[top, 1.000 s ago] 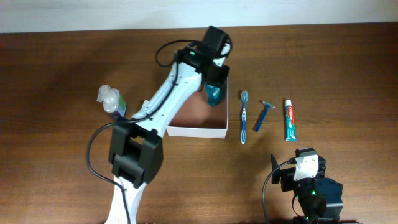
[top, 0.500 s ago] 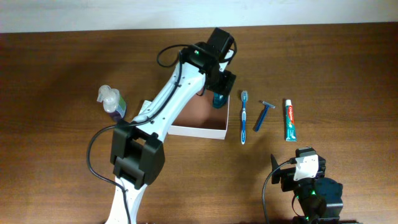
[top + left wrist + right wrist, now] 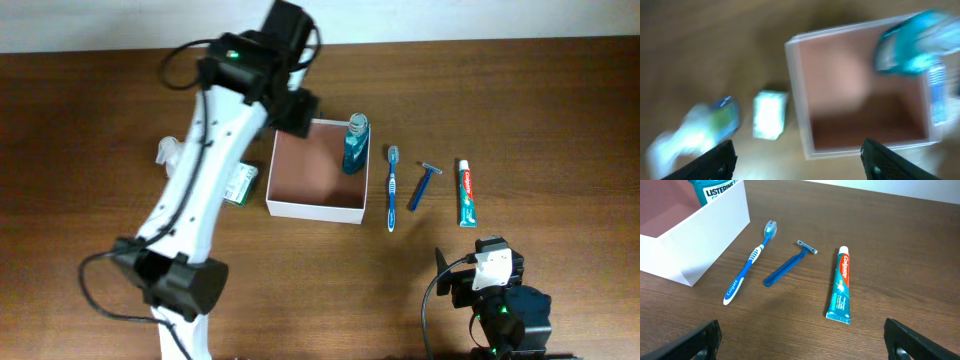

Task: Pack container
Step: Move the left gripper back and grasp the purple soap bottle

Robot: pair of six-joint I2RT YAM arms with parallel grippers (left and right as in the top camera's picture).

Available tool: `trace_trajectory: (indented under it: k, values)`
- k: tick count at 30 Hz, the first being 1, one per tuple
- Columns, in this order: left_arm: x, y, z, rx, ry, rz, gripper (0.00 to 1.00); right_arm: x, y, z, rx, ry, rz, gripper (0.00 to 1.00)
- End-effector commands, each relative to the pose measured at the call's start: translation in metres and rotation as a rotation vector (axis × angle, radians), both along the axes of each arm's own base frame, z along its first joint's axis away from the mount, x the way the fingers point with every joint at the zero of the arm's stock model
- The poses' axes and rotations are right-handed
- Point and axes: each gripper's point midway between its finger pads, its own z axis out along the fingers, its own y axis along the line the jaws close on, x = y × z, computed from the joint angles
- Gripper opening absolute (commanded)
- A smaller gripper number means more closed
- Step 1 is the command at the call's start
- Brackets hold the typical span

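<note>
The container [image 3: 314, 211], a shallow white box with a pinkish-brown inside, sits mid-table. A teal mouthwash bottle [image 3: 354, 145] stands in its far right corner. My left gripper [image 3: 295, 108] hovers open and empty above the container's far left corner. In the blurred left wrist view its fingers [image 3: 715, 162] stand wide apart over the container's wall [image 3: 800, 100]. To the right of the container lie a blue toothbrush [image 3: 391, 187], a blue razor [image 3: 424, 185] and a toothpaste tube [image 3: 466, 192]. My right gripper [image 3: 805, 340] is open and empty near the table's front edge.
A small green-and-white carton [image 3: 240, 184] lies just left of the container. A white-topped bottle [image 3: 170, 152] stands further left, partly under my left arm. The right wrist view shows the toothbrush [image 3: 750, 262], razor [image 3: 788, 265] and toothpaste [image 3: 841, 285] on bare wood.
My left gripper opened and let go of the mouthwash bottle, which now stands in the container. It then swung up and to the left. The right arm has not moved.
</note>
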Motion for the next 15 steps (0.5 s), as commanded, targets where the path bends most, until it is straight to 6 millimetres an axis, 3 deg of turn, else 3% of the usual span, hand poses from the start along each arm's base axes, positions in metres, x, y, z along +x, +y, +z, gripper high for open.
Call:
trace_trajectory:
  k: [1, 10, 15]
  values:
    - [0.002, 0.064, 0.005, 0.112, -0.005, 0.194, 0.81, 0.000, -0.001, 0.001, 0.013, -0.005, -0.008, 0.99]
    - [0.009, 0.162, -0.006, 0.038, 0.058, 0.412, 0.81, 0.000, -0.001, 0.001, 0.013, -0.005, -0.008, 0.99]
    - [0.009, 0.171, -0.040, -0.142, 0.160, 0.343, 0.77, 0.000, -0.001, 0.001, 0.013, -0.005, -0.008, 0.99]
